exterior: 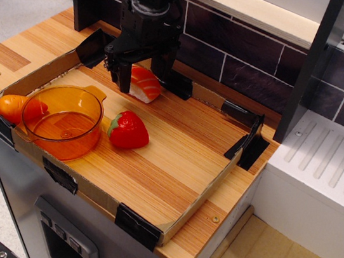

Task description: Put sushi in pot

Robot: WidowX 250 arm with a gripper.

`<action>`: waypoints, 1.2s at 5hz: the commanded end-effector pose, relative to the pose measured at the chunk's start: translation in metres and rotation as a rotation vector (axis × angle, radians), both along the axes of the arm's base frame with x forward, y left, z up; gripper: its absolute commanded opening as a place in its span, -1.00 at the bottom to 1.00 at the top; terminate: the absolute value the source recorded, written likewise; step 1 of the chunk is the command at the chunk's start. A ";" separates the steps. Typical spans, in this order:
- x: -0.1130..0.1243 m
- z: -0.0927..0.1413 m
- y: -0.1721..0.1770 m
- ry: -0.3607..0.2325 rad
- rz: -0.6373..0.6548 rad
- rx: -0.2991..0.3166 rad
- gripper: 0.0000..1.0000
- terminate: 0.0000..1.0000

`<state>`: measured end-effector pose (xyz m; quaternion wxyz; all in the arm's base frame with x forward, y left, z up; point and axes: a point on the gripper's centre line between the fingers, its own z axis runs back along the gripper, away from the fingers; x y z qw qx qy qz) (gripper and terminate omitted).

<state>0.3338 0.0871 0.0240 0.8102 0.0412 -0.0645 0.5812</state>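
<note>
The sushi [146,86], orange striped top over white rice, lies at the back of the cardboard tray [199,197] near the far wall. My gripper [142,77] has come down over it, with one black finger on its left end and the other behind its right side. The jaws look closed against it, and it still rests on the tray floor. The orange translucent pot [61,145] stands empty at the tray's front left, well apart from the gripper.
A red strawberry [129,130] lies just right of the pot. A small plain orange toy [8,106] sits in the tray's left corner behind the pot. A dark tiled wall [245,62] stands behind the tray. A white ribbed drainer [326,170] is on the right.
</note>
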 end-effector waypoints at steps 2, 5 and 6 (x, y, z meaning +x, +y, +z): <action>0.003 -0.004 0.010 -0.053 0.020 0.036 -1.00 -1.00; -0.010 0.072 0.000 -0.161 -0.013 -0.058 -1.00 -1.00; -0.041 0.082 0.004 -0.150 -0.071 -0.076 -1.00 -1.00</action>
